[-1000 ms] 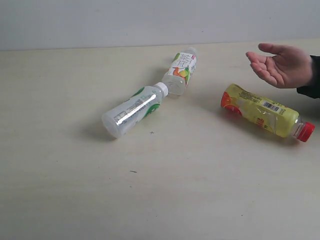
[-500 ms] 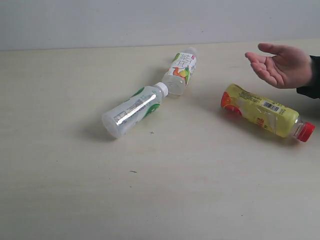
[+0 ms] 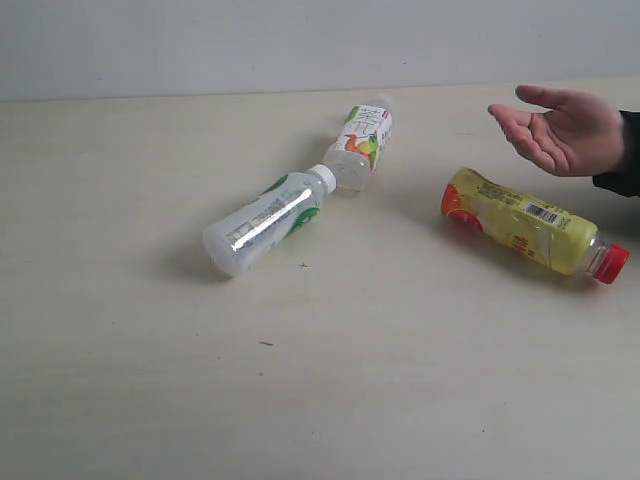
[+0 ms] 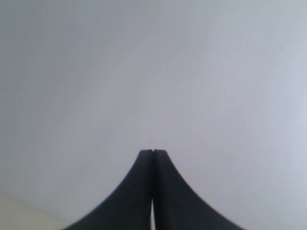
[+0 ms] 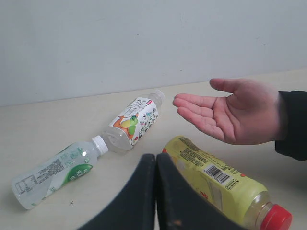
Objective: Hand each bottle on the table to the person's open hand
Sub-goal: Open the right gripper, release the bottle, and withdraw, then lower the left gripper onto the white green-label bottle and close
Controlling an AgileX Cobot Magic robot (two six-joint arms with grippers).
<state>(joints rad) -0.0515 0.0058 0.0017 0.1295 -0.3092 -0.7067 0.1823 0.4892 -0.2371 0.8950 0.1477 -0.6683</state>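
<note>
The left gripper [image 4: 152,152] is pointing at bare wall [image 4: 144,72], clenched on nothing. The right gripper [image 5: 156,155], also clenched empty, is aiming at the yellow bottle [image 5: 218,184]. That, the clear bottle [image 3: 268,220] and the fruit bottle [image 3: 364,140] are lying on the worktop [image 3: 150,380], with the hand [image 3: 560,130] hovering open nearby. Handover looks unstarted; the left gripper needs opening, then lowering.

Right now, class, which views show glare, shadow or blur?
Exterior view: soft, even light; a glare streak on the green-label bottle, faint shadows on the table. Left wrist view: the left tool is a dark silhouette against blank wall. Right wrist view: the right tool looks soft-edged, the yellow bottle sharp.
</note>
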